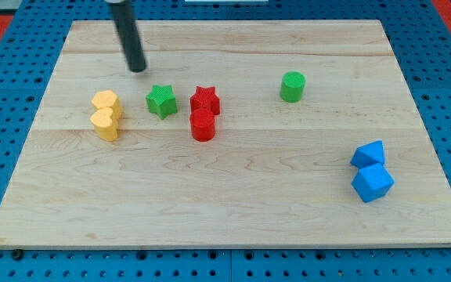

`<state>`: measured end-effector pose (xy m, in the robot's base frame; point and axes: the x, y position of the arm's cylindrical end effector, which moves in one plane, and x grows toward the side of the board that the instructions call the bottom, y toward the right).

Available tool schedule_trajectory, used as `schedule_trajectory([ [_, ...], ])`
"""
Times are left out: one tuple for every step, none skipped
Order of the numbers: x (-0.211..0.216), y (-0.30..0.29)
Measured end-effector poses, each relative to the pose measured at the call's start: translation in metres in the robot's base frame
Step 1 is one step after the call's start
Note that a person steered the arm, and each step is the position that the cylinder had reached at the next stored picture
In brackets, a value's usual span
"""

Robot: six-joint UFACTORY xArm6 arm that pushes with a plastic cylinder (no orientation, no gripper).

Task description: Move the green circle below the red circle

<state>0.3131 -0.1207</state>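
The green circle [292, 86] stands on the wooden board toward the view's upper right. The red circle [202, 124] sits near the middle, just below the red star [205, 100] and touching it. My tip [138, 69] is at the view's upper left, above and left of the green star [161, 101], far left of the green circle and touching no block.
Two yellow blocks [106, 103] [105, 124] sit together at the left. Two blue blocks [368, 154] [373, 184] sit together at the lower right. The wooden board [225, 204] lies on a blue pegboard.
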Motion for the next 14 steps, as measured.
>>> schedule_trajectory([
  [0.000,0.076],
  [-0.008,0.098],
  [-0.008,0.141],
  [-0.003,0.172],
  [0.016,0.195],
  [0.017,0.208],
  [0.028,0.232],
  [0.047,0.246],
  [0.060,0.257],
  [0.092,0.258],
  [0.121,0.261],
  [0.138,0.272],
  [0.167,0.267],
  [0.153,0.252],
])
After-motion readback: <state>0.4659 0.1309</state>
